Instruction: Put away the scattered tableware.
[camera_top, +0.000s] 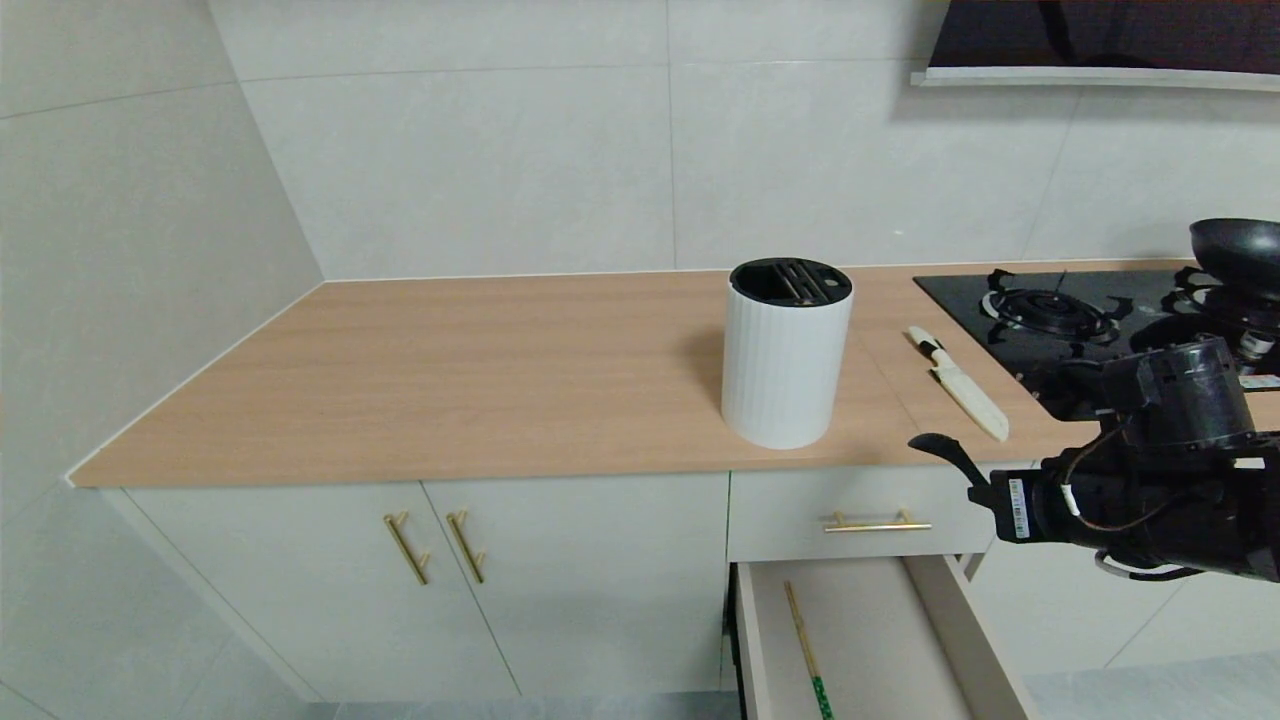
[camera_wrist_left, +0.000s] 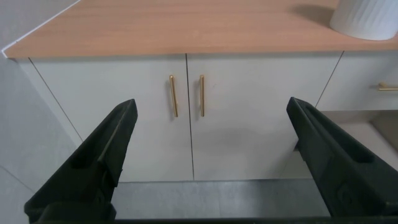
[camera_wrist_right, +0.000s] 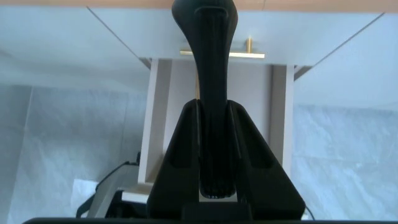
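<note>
Two tools here. The left tool (camera_wrist_left: 210, 106) sits lower than the white holder (camera_top: 785, 370), facing the cabinet doors (camera_wrist_left: 249, 124). Its fingers are spread wide with nothing between them. The right tool (camera_top: 985, 490) hangs below and to the right of the holder, just off the front edge of the desk (camera_top: 450, 380). It's clamped tight on the handle of a black utensil (camera_top: 940, 447) that pokes up toward that edge. Below the holder and a bit right, the drawer (camera_top: 930, 620) is pulled out, with chopsticks (camera_top: 803, 640) lying lengthwise inside. The holder itself stands upright on the desk. Just right of it, not touching, a pale knife (camera_top: 960, 385) lies flat between the holder and the stove (camera_top: 1050, 315). Farther right again, a dark pan (camera_top: 1240, 245) sits on the stove.
</note>
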